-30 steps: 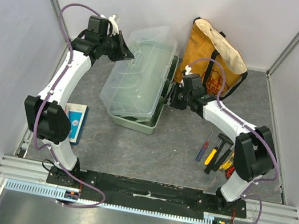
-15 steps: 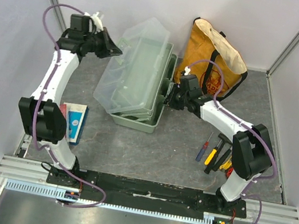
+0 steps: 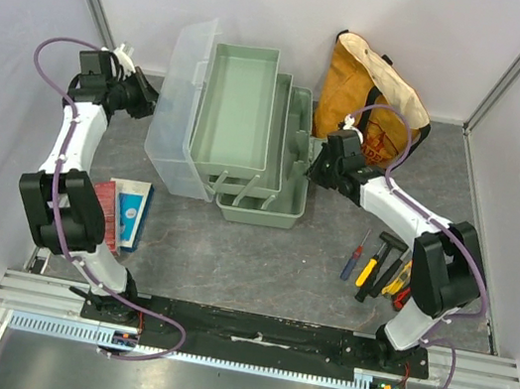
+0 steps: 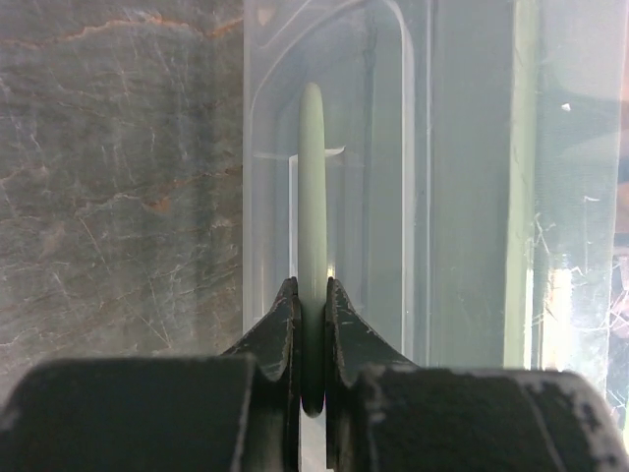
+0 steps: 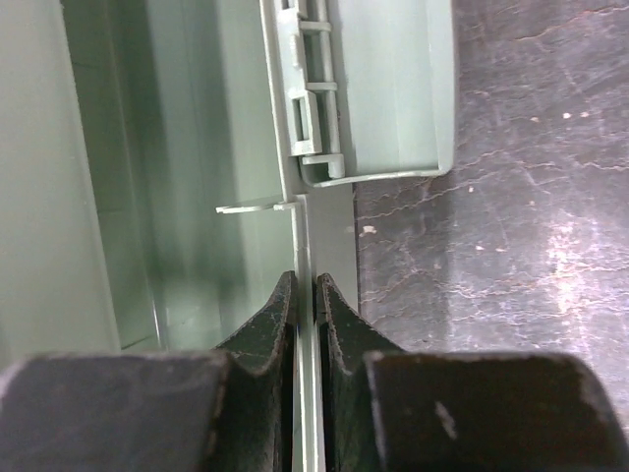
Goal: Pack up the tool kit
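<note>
The sage-green toolbox (image 3: 259, 213) stands open at the middle back, its trays (image 3: 238, 100) fanned out in steps. Its clear lid (image 3: 174, 119) is swung over to the left. My left gripper (image 3: 144, 99) is at the lid's outer side, shut on the pale green handle (image 4: 313, 177), which runs straight up between the jaws of that gripper (image 4: 312, 287). My right gripper (image 3: 318, 164) is shut on the thin right wall (image 5: 304, 236) of the box base, one finger inside and one outside (image 5: 305, 280). Small hand tools (image 3: 378, 266) lie on the floor at the right.
A mustard-yellow tote bag (image 3: 372, 103) leans at the back right, just behind my right arm. Flat red and blue packets (image 3: 121, 212) lie by the left arm's base. Grey walls close in on both sides and the back.
The left gripper has carried the handle leftwards, swinging the clear lid over and fanning the trays open. The right gripper has closed on the box's right wall.
</note>
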You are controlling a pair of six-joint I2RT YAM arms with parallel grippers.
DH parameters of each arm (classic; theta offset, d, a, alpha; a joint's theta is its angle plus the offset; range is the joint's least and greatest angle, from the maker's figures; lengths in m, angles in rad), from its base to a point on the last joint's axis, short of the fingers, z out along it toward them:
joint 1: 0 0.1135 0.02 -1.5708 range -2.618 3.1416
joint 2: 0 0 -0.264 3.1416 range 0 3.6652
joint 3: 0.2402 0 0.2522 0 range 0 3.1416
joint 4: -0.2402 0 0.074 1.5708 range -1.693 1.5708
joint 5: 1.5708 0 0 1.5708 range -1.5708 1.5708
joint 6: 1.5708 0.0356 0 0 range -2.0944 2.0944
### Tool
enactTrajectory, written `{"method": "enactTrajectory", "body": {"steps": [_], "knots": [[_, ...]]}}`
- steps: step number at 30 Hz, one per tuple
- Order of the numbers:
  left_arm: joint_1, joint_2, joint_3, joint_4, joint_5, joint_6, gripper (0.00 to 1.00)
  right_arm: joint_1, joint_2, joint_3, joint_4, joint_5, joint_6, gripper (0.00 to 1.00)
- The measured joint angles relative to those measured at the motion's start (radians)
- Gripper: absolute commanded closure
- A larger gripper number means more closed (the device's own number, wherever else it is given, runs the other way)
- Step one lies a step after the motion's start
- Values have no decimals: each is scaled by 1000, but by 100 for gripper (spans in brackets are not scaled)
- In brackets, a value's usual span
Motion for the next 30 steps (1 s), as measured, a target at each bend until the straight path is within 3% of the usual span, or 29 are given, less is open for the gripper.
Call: {"method": "enactTrajectory", "body": {"steps": [8,17,30], "knots": [[14,13,-48,66,61,-5,89,-11,-12,-13,0,14,-3,100],[29,85,-84,128,34,2,50,-18,-24,-27,5,15,3,99],[24,134,-208,194,-35,25,36,-26,-31,-41,21,-19,-6,94]]}}
